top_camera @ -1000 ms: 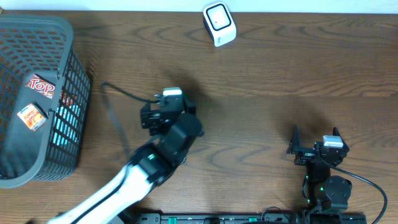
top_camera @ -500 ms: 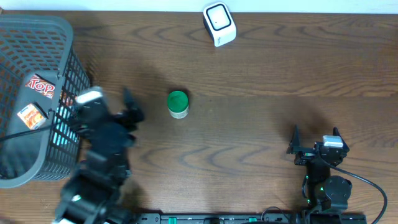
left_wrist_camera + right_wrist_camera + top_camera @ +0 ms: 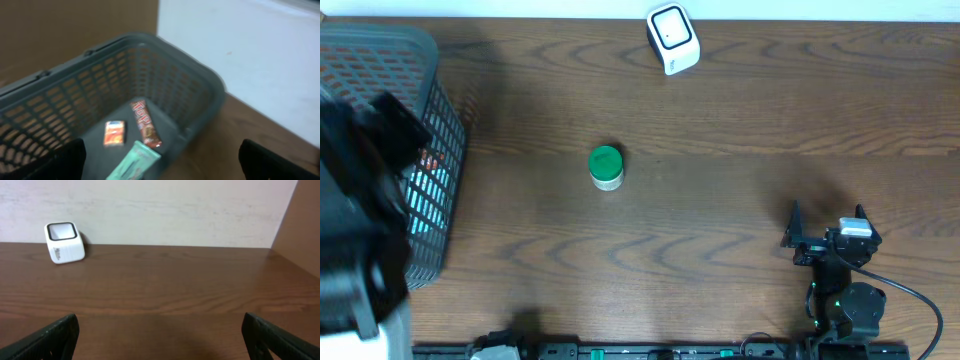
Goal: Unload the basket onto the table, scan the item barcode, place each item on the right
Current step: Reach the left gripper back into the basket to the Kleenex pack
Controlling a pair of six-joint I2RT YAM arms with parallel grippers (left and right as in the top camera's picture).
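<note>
At the near right edge of the bench, right gripper [image 3: 827, 228]: spread wide, holding nothing. Left of centre on the bench, well apart from both arms, a small jar [image 3: 606, 167] under a green lid, upright. Barcode not visible from above. Probably light, rigid and smooth-sided, so a little slippery; best pinched across the body below the lid, label left uncovered. At the left edge, basket [image 3: 170, 50] holding a candy bar [image 3: 146, 124], an orange packet [image 3: 114, 133] and a mint wrapper [image 3: 135, 162]. Above it, left gripper [image 3: 162, 167], likewise wide and empty. At the far edge, white scanner [image 3: 673, 38].
</note>
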